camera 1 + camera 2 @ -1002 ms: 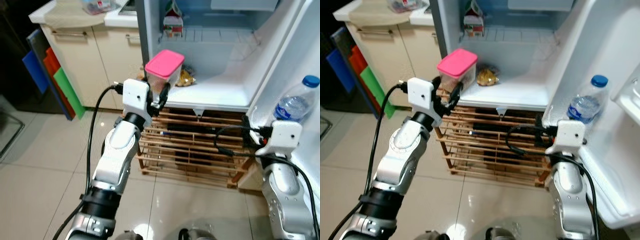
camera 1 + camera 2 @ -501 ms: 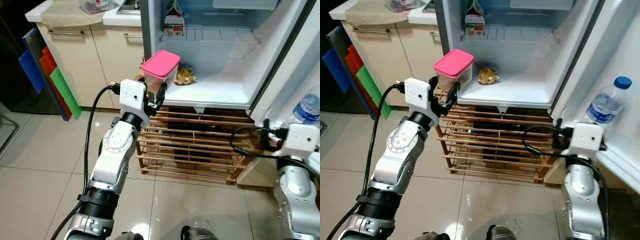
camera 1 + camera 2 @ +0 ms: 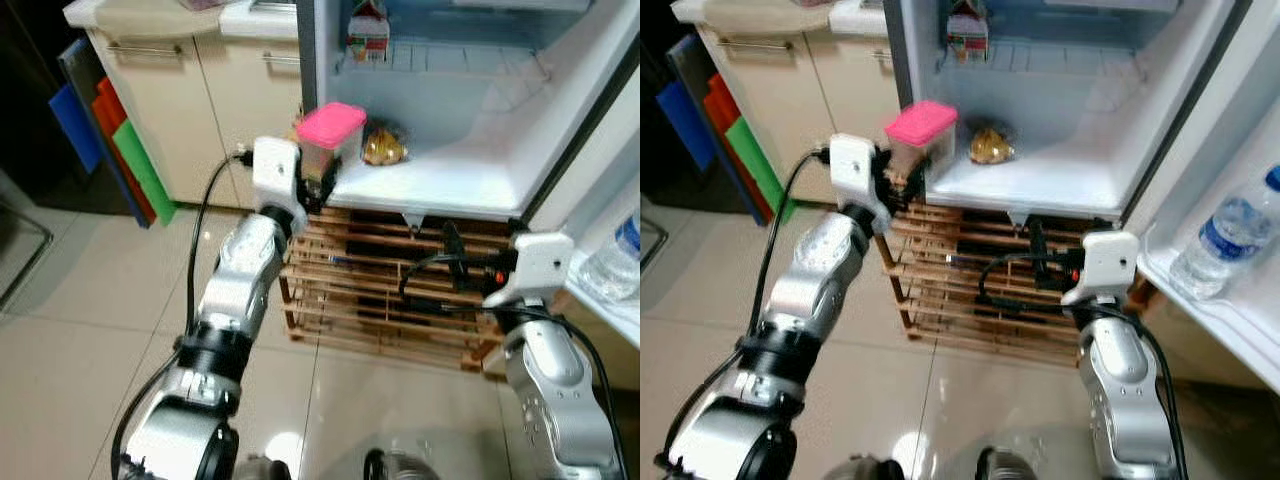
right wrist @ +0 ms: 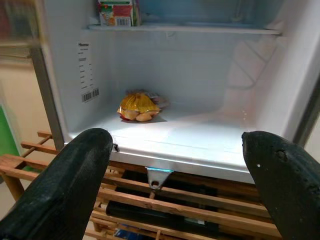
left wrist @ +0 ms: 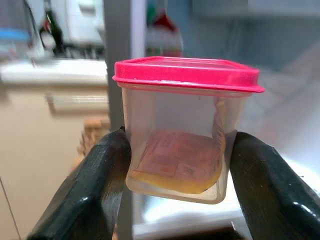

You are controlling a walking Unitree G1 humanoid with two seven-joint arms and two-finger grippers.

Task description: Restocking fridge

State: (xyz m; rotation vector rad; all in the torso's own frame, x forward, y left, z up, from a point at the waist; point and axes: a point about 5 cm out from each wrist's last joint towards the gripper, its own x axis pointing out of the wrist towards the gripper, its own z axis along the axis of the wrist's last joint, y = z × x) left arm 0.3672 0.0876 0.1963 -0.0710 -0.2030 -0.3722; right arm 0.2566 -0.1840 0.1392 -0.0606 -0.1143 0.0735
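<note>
From the head cameras I am seeing the left claw point(image 3: 318, 180) gripping a tub point(image 3: 330, 138) with a pink lid, holding it at the front left corner of the open fridge point(image 3: 470, 150), just above its bottom shelf. A yellow packet point(image 3: 383, 150) is lying further in; a carton point(image 3: 368, 28) above is blurred. A bottle point(image 3: 1228, 245) in the door is partly cut off.

The left wrist camera is showing both fingers point(image 5: 105, 170) pressing the tub's sides; its contents are unclear.

The right wrist camera is showing the right claw point(image 4: 175, 175) spread wide, empty, facing the shelf above a wooden rack point(image 4: 150, 200).
</note>
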